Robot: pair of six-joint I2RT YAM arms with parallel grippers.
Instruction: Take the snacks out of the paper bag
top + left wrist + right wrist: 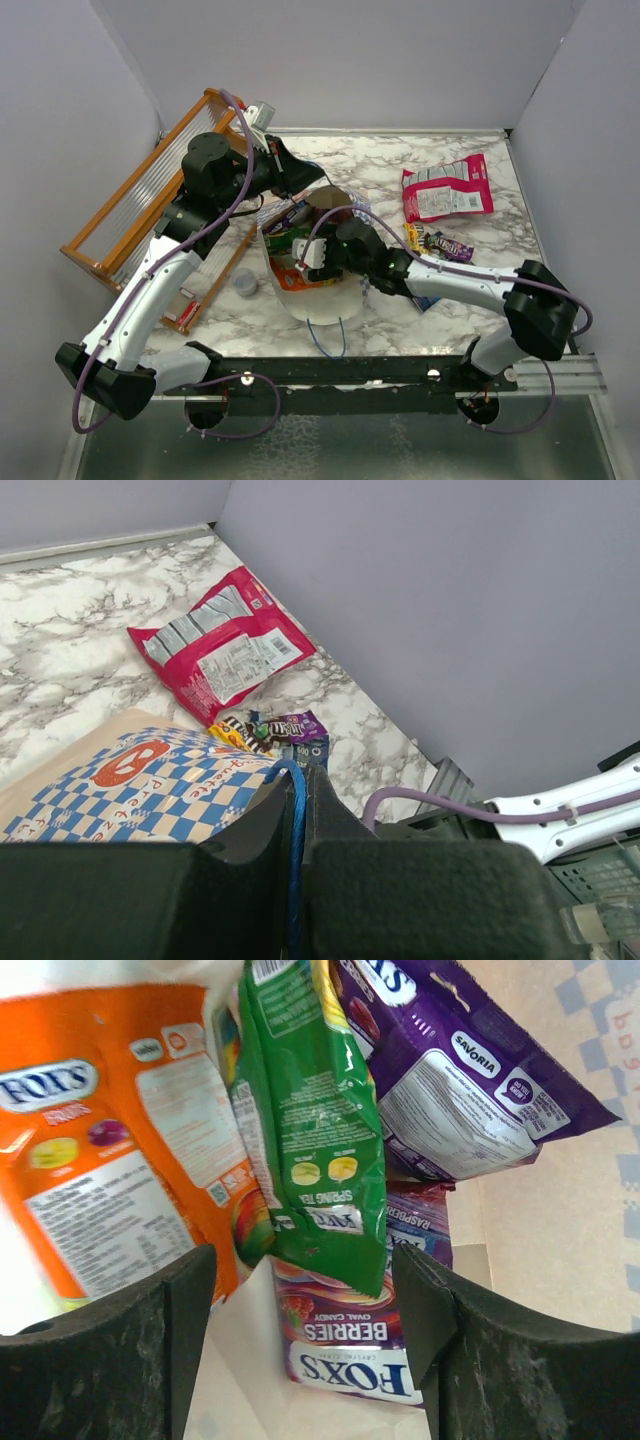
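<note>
Left gripper (pixel 299 780) is clamped shut on the blue string handle (pixel 296 825) of the paper bag (pixel 150 780), at the bag's far rim in the overhead view. We see the right gripper (pixel 300 1280) inside the bag's open mouth, its fingers (pixel 110 1350) apart and pinching nothing. Four snacks lie against the cream interior: an orange Fox's packet (pixel 100 1160), a green packet (pixel 310 1130) whose lower end sits between the two fingers, a purple Savoria packet (pixel 460 1080) and a Fox's Berries packet (pixel 350 1345). On the marble table (pixel 400 150), right of the bag, lie a pink-red pouch (pixel 447 188) and, nearer the arms, a few small wrappers (pixel 440 243). An orange wooden rack (pixel 140 200) and a small grey cup (pixel 246 285) stand left of the bag.
</note>
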